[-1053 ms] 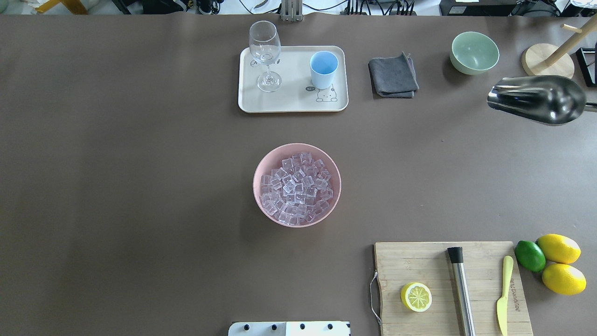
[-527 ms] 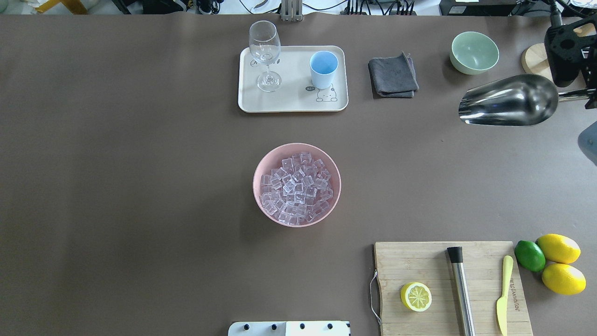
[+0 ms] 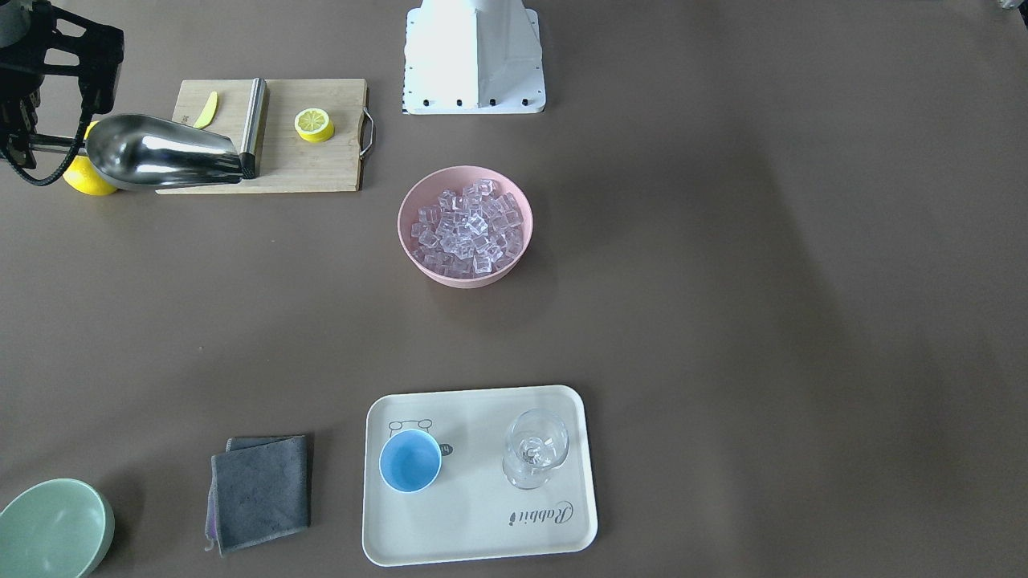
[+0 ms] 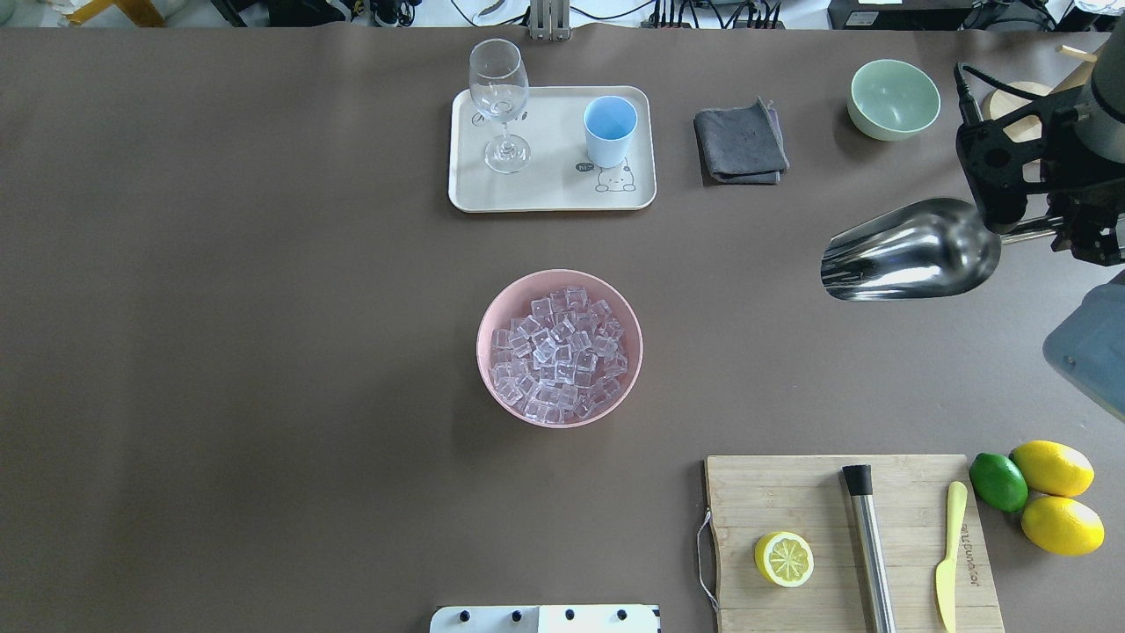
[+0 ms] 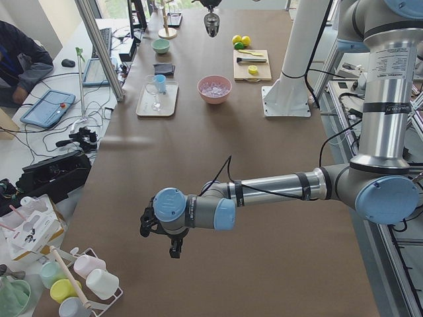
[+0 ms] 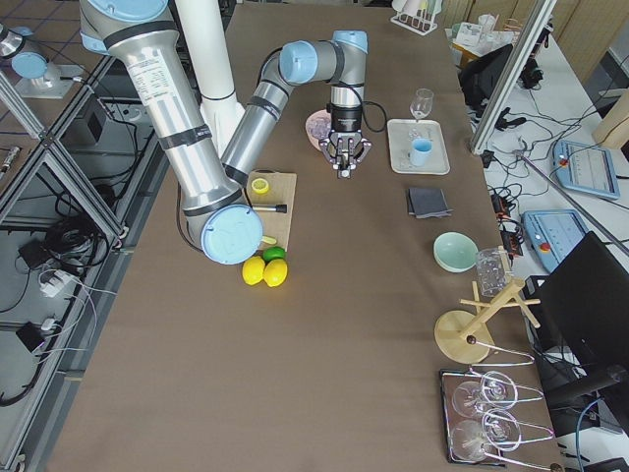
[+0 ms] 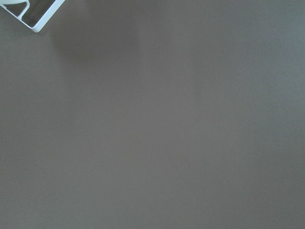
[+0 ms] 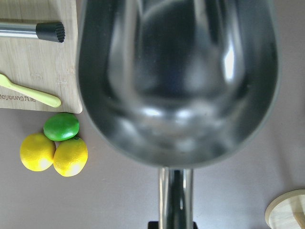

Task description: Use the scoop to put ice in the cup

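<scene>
You get soft, even light on the tabletop (image 4: 264, 352). Bright glare streaks the scoop (image 4: 910, 251); shadows are faint

The shiny steel scoop (image 4: 910, 251) hangs empty above the table's right side, its open mouth pointing toward the middle (the rod handle points outward). The ice (image 4: 559, 355), small clear cubes, fills the pink bowl (image 4: 485, 327) at mid-table. The light-blue cup (image 4: 610, 130) stands upright and empty on the cream tray (image 4: 545, 189) beyond.

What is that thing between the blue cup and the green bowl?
A folded gray cloth lies between the cup and the green bowl; the overhead view shows it best.
</scene>
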Controlling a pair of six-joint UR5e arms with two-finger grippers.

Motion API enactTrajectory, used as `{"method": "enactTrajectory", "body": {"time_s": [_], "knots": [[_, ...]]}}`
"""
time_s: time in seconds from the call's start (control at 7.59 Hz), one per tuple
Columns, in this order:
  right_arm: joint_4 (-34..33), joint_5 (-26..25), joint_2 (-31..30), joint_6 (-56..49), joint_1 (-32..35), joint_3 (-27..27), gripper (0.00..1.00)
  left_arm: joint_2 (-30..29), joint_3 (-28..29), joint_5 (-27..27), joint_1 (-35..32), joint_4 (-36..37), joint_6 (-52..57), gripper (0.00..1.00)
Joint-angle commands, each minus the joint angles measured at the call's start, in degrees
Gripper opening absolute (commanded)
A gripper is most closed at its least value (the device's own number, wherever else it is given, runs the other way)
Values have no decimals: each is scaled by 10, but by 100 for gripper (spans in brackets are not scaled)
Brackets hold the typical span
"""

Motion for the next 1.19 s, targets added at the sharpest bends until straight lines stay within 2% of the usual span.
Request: {"method": "enactTrajectory", "body": {"time_s": [0.0, 1.05], "knots": [[0, 0, 0, 13, -8, 3, 0, 1, 1, -1, -1, 0, 0, 98], [-3, 2, -5, 14, -7, 9, 0, 0, 6, 1, 0, -8, 0, 98]]}}
